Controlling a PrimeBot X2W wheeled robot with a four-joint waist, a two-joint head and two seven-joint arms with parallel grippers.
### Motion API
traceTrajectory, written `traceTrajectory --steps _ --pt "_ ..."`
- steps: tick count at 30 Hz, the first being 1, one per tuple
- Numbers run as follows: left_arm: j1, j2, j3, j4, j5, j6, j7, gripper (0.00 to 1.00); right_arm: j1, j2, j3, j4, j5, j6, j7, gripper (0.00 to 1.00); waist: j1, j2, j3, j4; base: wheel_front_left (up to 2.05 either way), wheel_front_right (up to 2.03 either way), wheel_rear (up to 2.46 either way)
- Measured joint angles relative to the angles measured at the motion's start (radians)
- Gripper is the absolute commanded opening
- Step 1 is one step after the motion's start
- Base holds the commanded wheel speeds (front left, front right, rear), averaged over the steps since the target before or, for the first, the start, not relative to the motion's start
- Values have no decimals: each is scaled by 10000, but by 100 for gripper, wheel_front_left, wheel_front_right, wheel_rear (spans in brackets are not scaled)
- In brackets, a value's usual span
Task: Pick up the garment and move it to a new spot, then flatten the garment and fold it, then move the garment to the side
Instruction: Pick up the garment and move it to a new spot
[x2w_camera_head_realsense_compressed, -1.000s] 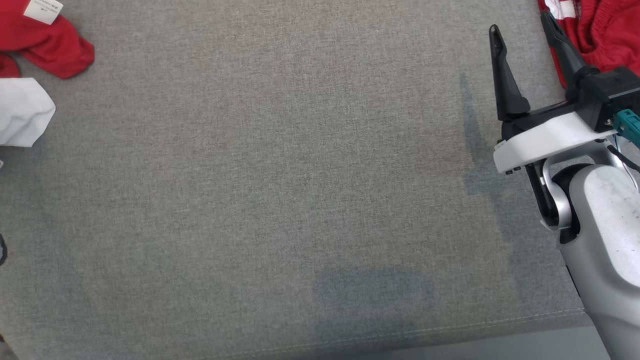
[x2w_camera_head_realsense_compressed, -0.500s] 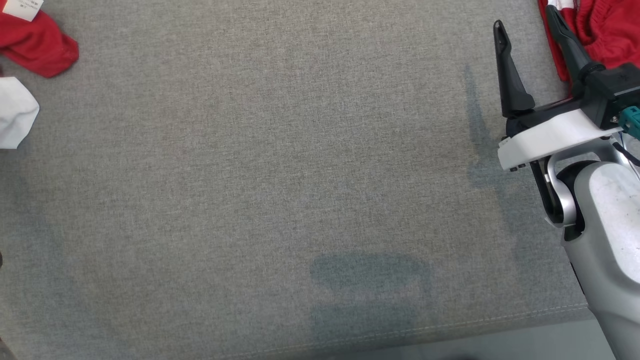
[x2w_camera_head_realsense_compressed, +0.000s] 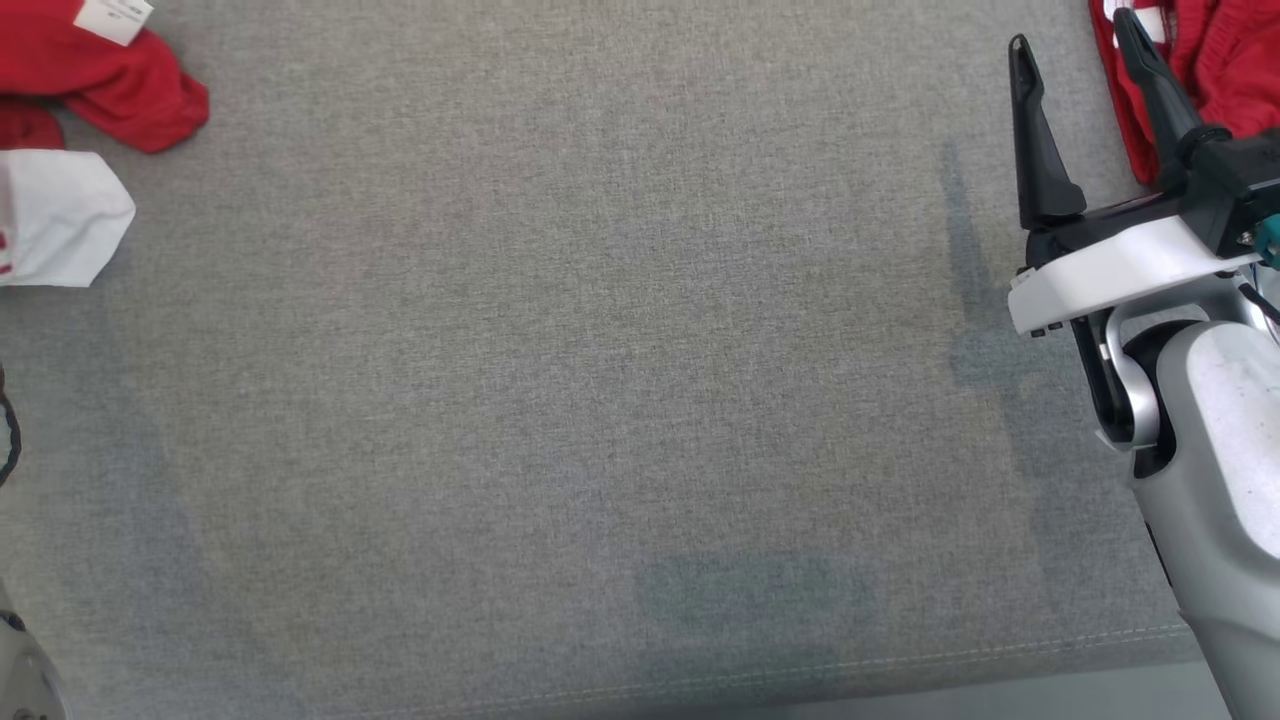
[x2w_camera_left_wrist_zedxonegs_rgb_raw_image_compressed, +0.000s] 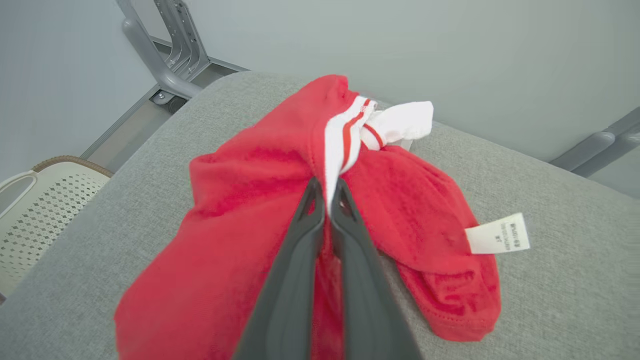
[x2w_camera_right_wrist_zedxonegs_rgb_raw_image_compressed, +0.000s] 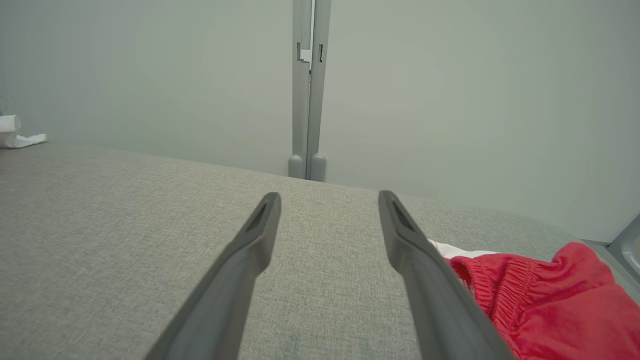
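I am clenching left claw (x2w_camera_left_wrist_zedxonegs_rgb_raw_image_compressed: 327, 189) on red garment (x2w_camera_left_wrist_zedxonegs_rgb_raw_image_compressed: 240, 225) at white striped band (x2w_camera_left_wrist_zedxonegs_rgb_raw_image_compressed: 344, 142), far-left bench (x2w_camera_head_realsense_compressed: 600, 350) corner; right claw (x2w_camera_head_realsense_compressed: 1070, 30) hanging released. Am planning slow straight lift, checking fabric pinched, before carrying to centre.

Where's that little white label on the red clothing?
In the left wrist view the label hangs at the right edge of the red garment, right of the left gripper pinching its striped band.

A white perforated basket (x2w_camera_left_wrist_zedxonegs_rgb_raw_image_compressed: 42, 212) stands beside the grey cushion (x2w_camera_left_wrist_zedxonegs_rgb_raw_image_compressed: 575, 300).
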Motion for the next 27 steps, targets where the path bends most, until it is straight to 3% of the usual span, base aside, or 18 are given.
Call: traceTrajectory --steps 10,17,27 --pt "-335 -146 -506 -276 -4 -888 -1030 0 141 297 -23 692 150 -4 -466 100 0 0 -831 230 0 0 0" --pt "-615 -422 -1335 -700 165 -1908 -1396 0 545 573 -54 1220 259 -27 -798 100 -1 0 -1815 268 0 0 0" --pt "-646 -1386 -2063 -1244 -301 -2082 -1306 0 1025 861 25 1622 552 -27 -892 100 -1 0 -3096 -15 0 0 0"
